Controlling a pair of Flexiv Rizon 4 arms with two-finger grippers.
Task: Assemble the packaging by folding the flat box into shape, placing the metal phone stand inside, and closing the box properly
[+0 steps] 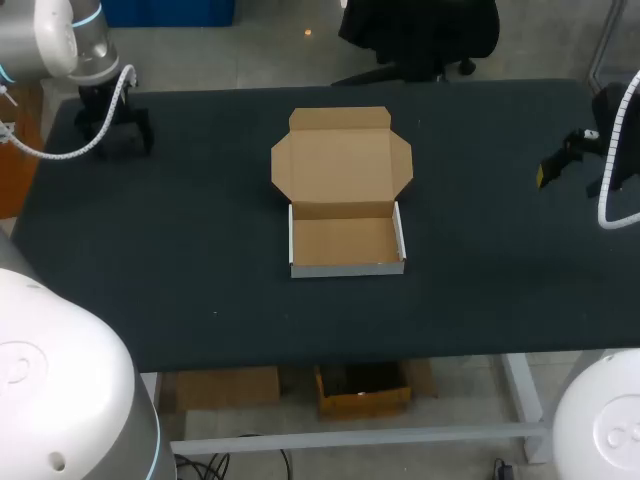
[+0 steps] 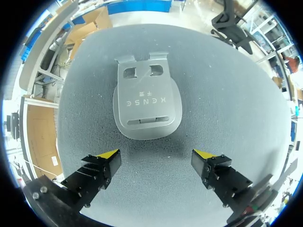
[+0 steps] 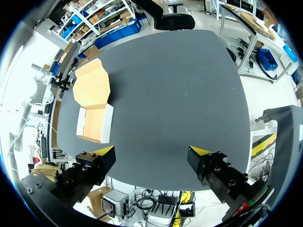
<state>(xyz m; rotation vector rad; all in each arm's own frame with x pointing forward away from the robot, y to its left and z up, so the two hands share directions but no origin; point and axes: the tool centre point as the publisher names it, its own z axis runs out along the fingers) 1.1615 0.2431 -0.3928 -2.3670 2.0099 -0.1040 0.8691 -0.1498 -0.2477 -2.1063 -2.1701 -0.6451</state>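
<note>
The cardboard box (image 1: 345,243) stands folded into a shallow tray at the table's middle, its lid (image 1: 340,160) lying open and flat behind it. The tray is empty inside. The right wrist view shows the box (image 3: 93,118) far ahead and off to one side of my right gripper (image 3: 150,152), which is open and holds nothing. The grey metal phone stand (image 2: 147,101) lies flat on the mat just ahead of my left gripper (image 2: 155,155), whose fingers are open and apart from it. In the head view my left gripper (image 1: 113,140) hangs over the far left corner and hides the stand. My right gripper (image 1: 548,170) is at the right edge.
The dark mat (image 1: 200,250) covers the whole table. White cables run along both arms. Bare mat lies on all sides of the box.
</note>
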